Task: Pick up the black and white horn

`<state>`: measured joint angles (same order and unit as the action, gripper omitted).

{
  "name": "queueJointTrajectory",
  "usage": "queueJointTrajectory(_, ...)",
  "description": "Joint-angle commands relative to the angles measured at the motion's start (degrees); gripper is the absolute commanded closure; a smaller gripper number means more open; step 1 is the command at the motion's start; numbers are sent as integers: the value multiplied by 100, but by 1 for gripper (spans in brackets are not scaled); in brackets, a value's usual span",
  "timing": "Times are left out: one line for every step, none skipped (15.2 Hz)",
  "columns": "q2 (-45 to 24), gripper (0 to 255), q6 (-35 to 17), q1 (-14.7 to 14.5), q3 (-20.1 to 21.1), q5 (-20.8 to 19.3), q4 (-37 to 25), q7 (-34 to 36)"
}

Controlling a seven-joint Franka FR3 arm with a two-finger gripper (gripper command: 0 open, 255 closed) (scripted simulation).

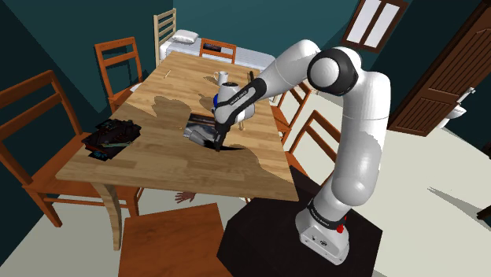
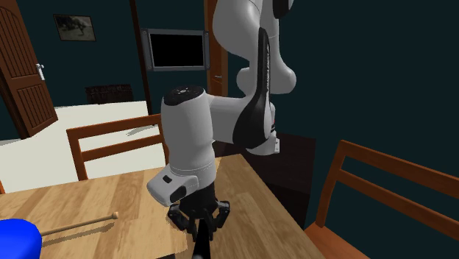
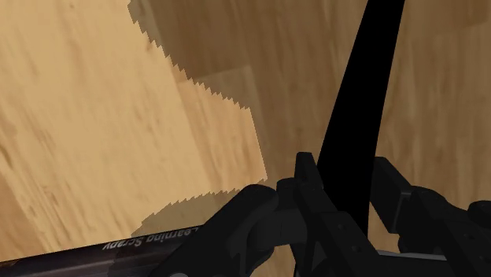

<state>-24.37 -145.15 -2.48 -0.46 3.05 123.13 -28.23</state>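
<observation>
The horn shows as a long, thin black piece (image 3: 366, 94) that tapers away from the hand over the wooden table (image 3: 94, 118). My gripper (image 3: 350, 189) is shut on its near end, one finger on each side. In the second exterior view the same black strip (image 2: 198, 249) sticks out below the gripper (image 2: 198, 221), just over the table top. In the shoulder view the gripper (image 1: 218, 140) is low over the table's middle, beside a dark book (image 1: 198, 126). I see no white part of the horn.
A book with printed lettering on its spine (image 3: 149, 244) lies right next to the fingers. Near the arm stand a white jug (image 1: 223, 77) and a blue thing (image 1: 215, 100). Dark items (image 1: 110, 135) are piled at the shoulder view's left edge. A wooden stick (image 2: 73, 224) lies nearby. Chairs (image 1: 118, 59) surround the table.
</observation>
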Motion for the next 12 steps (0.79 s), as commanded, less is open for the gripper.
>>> queueJointTrajectory(-1,255,-2,0,-1,0,-1,0)
queueJointTrajectory(0,255,-2,0,-1,0,-1,0)
queueJointTrajectory(0,255,-2,0,0,0,-1,0)
queueJointTrajectory(-11,255,-4,-2,0,0,-9,3)
queueJointTrajectory(56,255,56,-3,-2,-4,-3,7)
queueJointTrajectory(121,255,117,-5,-4,-8,3,11)
queueJointTrajectory(185,255,179,-6,-7,-11,4,15)
queueJointTrajectory(249,255,241,-7,-9,-15,6,19)
queueJointTrajectory(312,255,303,-8,-11,-19,7,23)
queueJointTrajectory(375,255,366,-9,-13,-23,6,27)
queueJointTrajectory(436,255,429,-10,-15,-27,4,31)
queueJointTrajectory(497,255,493,-11,-16,-31,1,35)
